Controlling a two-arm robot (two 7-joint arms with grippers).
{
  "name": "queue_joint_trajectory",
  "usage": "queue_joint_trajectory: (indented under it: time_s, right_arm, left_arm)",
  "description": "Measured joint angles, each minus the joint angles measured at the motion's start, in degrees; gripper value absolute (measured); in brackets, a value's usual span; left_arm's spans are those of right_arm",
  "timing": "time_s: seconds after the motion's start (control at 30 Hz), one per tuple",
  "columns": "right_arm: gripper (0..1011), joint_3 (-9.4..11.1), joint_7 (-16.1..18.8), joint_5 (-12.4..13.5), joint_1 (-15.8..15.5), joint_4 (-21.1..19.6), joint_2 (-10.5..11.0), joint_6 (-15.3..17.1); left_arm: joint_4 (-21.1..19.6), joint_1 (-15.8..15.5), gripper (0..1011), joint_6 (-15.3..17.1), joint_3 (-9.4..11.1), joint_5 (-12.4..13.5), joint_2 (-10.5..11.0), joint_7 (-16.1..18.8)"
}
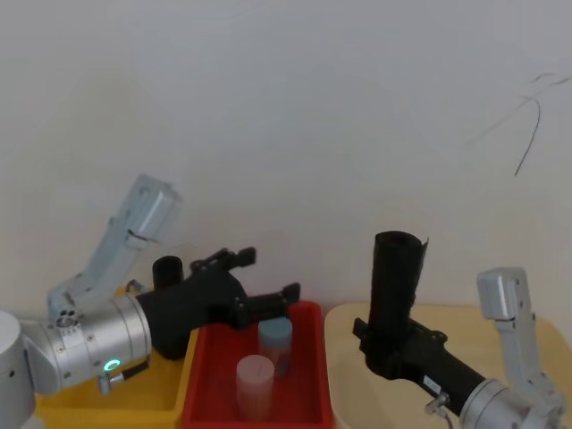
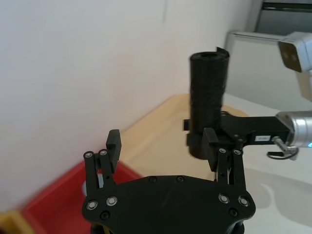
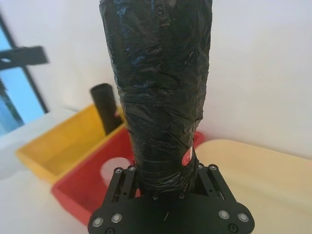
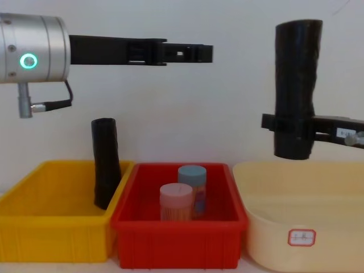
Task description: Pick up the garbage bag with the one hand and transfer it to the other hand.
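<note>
While the right tool [image 1: 379, 340] clamps the upright garbage bag [image 1: 398, 273] by its lower end above a cream basin [image 1: 350, 393] in the head view, the left tool [image 1: 265, 277] gapes empty over the red bin [image 1: 201, 375]. Chest view adds a slimmer black roll [image 4: 106, 165] leaning in the yellow bin [image 4: 51, 227]. Right wrist view reveals the bag's red sticker [image 3: 186, 159].

Bag [image 4: 296, 85]: stout matte black roll, upright, loose flap on top; lower end clamped in right gripper [image 4: 277, 126] above beige tub [image 4: 267, 227]; left gripper [image 2: 162, 140] spread wide, empty.
</note>
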Motion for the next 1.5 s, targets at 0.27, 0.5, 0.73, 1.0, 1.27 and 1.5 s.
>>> queue_joint_trajectory:
  time_s: [0.27,0.5,0.73,1.0,1.27,1.5]
  right_arm:
    - [477,0.5,-2.3,-1.5,1.1,2.3,0.0,0.6]
    - [647,0.8,-3.7,-2.5,1.9,3.9,0.0,0.9]
    - [845,1.0,-4.4,-3.1,2.2,4.6,0.0,1.1]
    - [1001,1.1,-4.8,-3.4,2.4,5.1,-0.1,1.2]
    - [1001,0.7,-4.1,-3.8,2.7,5.1,0.1,1.5]
    - [1001,-1.6,-1.7,-5.2,4.1,4.8,0.7,3.1]
  left_arm:
    - [-0.9,1.4,1002,-0.1,-1.9,0.6,0.5,5.2]
    - [-1.5,2.5,1002,0.1,-3.3,2.0,0.6,10.0]
    - [-1.9,3.6,1002,0.5,-4.7,3.6,0.2,14.8]
    - [-2.0,4.3,1002,1.0,-6.2,5.6,-0.3,19.7]
    - [-1.9,4.8,1002,1.1,-6.9,6.7,-0.5,22.2]
    - [-1.8,4.9,1002,1.2,-7.2,7.2,-0.6,23.2]
